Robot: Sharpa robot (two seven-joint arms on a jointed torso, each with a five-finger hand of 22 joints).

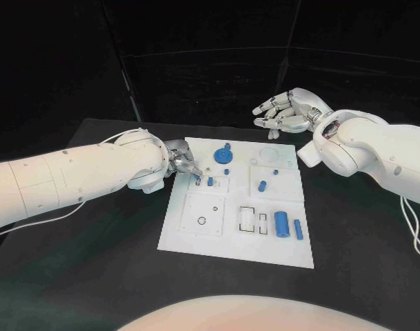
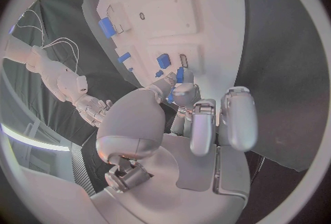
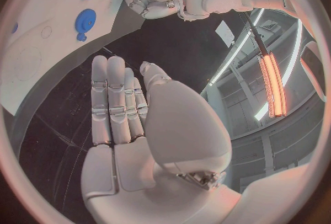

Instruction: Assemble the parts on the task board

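Our left hand (image 1: 181, 163) pinches a small blue peg (image 2: 180, 75) at the task board (image 1: 210, 238)'s left edge; keep it upright over its socket. Right hand (image 1: 287, 110) hovers released beyond the board.

Black table (image 1: 90, 276), dark curtained backdrop (image 1: 210, 62)

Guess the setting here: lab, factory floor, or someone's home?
Most likely a robotics lab or test cell. A white task board with small blue parts lies on a black table against dark backdrop curtains, and the right wrist view shows a long strip light on a high, open ceiling.
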